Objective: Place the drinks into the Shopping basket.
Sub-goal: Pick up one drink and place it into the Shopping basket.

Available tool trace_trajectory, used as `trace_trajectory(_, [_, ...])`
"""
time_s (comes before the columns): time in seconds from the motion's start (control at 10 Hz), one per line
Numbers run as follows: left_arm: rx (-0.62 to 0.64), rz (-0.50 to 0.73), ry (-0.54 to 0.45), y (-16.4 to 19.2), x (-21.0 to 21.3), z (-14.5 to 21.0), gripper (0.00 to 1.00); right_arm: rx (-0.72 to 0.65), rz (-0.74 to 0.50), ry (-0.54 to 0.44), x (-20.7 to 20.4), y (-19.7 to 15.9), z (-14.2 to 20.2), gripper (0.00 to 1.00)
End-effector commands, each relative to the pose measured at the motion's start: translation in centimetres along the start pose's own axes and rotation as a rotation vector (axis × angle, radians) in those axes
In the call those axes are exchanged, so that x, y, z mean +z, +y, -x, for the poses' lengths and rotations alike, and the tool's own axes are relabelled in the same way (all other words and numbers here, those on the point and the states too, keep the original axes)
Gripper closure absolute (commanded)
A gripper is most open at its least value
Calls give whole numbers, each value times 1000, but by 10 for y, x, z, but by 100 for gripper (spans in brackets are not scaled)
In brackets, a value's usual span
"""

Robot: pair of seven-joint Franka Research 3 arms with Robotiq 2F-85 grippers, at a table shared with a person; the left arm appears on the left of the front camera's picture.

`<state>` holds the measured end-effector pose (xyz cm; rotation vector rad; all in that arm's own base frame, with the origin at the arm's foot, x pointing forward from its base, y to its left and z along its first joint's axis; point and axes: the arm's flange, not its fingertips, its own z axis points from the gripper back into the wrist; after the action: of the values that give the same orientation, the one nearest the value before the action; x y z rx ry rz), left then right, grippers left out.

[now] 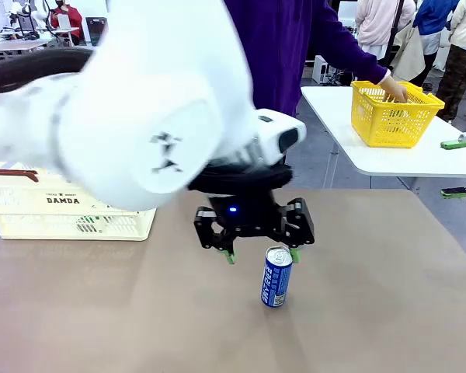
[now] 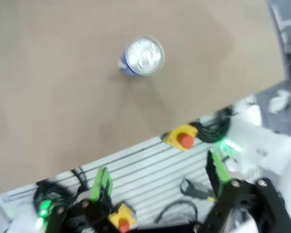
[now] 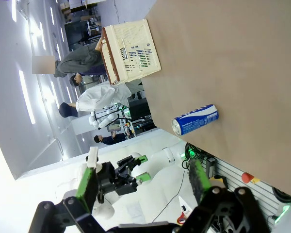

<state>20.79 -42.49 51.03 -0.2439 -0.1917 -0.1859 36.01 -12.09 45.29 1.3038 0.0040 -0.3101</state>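
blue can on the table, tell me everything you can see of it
The blue can is slim, metal-looking, with a silver top and white lettering on its side. It stands upright on the brown table, near its middle. Only the table touches it; the open left gripper hangs close by, not around it.

**Front view:** raised, close before the blue can [image 1: 276,277], facing across the table [image 1: 388,311]. **Left wrist view:** above the can, looking down. **Right wrist view:** rolled sideways, farther off. All share the can.
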Motion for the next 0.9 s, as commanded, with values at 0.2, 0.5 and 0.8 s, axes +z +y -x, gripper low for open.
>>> trace_trajectory(0.2, [163, -110, -6, -41, -42, -39, 0, 14, -16, 2, 2, 3, -1, 0])
trace_trajectory(0.5, [243, -127, -18, -53, -78, -70, 0, 14, -16, 2, 2, 3, -1, 0])
trace_trajectory(0.8, [216, -85, 57, -18, -43, -71, 0, 14, -16, 2, 2, 3, -1, 0])
